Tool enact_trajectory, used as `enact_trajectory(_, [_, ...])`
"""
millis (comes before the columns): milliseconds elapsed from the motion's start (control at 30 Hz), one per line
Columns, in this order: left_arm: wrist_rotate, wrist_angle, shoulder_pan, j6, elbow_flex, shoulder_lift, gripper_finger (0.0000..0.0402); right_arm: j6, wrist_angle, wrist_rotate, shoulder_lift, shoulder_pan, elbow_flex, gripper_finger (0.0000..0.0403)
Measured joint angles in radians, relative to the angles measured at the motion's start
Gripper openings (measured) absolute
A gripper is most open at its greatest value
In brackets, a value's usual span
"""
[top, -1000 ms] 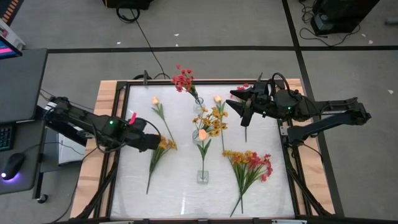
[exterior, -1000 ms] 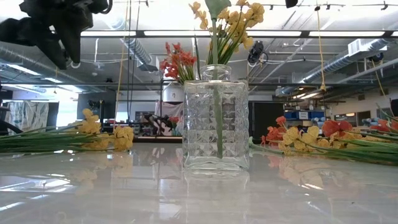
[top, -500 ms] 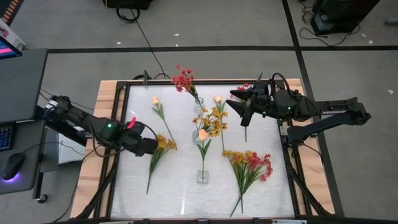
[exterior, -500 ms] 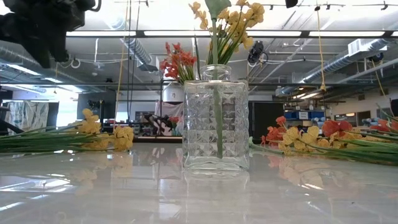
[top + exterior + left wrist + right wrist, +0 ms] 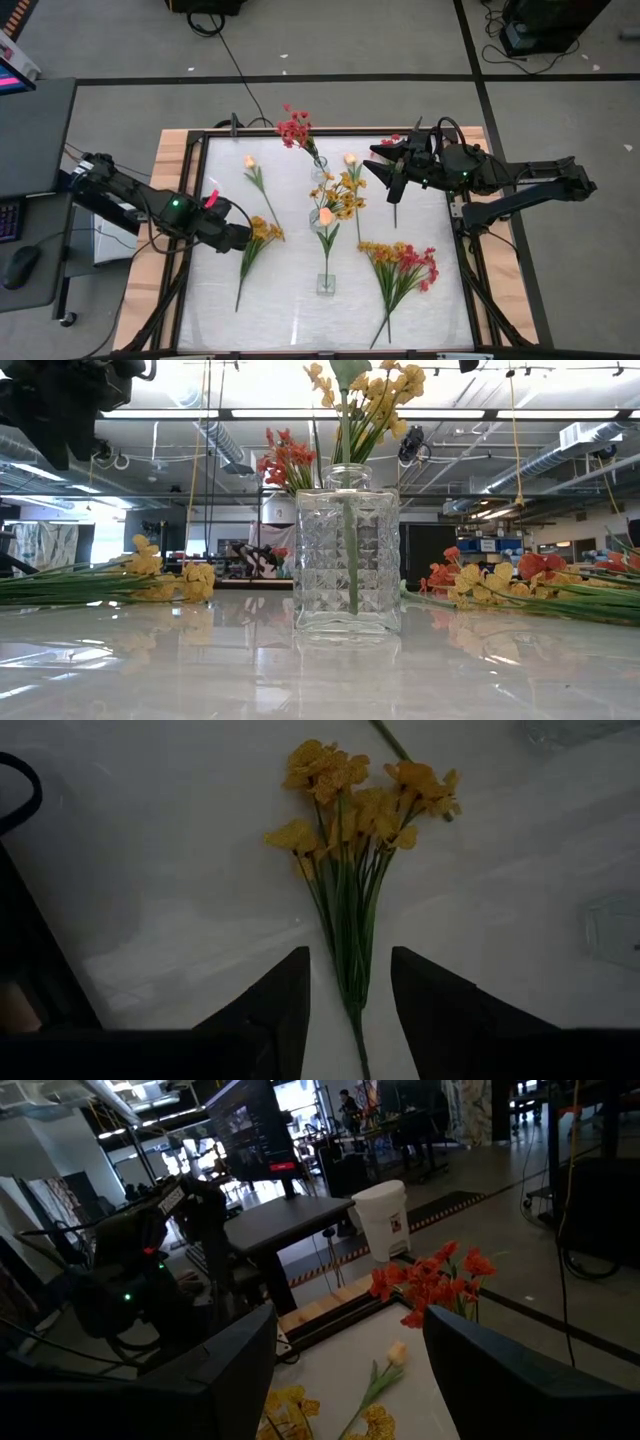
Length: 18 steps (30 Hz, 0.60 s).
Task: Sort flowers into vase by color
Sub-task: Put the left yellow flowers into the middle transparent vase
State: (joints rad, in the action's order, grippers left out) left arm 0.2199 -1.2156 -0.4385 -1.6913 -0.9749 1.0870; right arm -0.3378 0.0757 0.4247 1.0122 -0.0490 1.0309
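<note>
A yellow-blossomed sprig (image 5: 256,243) lies flat on the table's left half. My left gripper (image 5: 241,237) hovers over it, open. In the left wrist view its fingers (image 5: 292,995) stand either side of the green stems (image 5: 348,955) without touching. In the low view this gripper (image 5: 58,405) is well above the table. My right gripper (image 5: 386,172) waits open above the far right part, over a red sprig (image 5: 394,205). Red flowers (image 5: 293,128) stand in the far glass vase (image 5: 320,172). Yellow flowers (image 5: 340,196) and a peach bud (image 5: 325,215) rise over the near vase (image 5: 326,284).
Two loose peach buds (image 5: 251,163) (image 5: 351,160) lie on the far half. A mixed red and yellow bunch (image 5: 402,263) lies right of the near vase (image 5: 347,563). A black frame (image 5: 190,215) rims the table. Bare table shows along the near edge.
My left gripper has shifted a little toward the table's left near corner, staying above the yellow sprig. The flowers, vases and right arm have kept still.
</note>
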Motion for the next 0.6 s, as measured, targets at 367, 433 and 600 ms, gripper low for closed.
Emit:
enact_trajectory(367, [0.003,-0.008,0.000,0.008,0.000,0.050,0.0146,0.000,0.000,0.000,0.000,0.000,0.000,0.0261])
enact_trajectory(433, [0.003,-0.007,0.000,0.009,0.000,0.072,0.0147,0.000,0.000,0.000,0.000,0.000,0.000,0.0261])
enact_trajectory(600, [0.003,0.009,0.000,0.033,0.000,0.132,0.0172,0.000,0.000,0.000,0.000,0.000,0.000,0.0261])
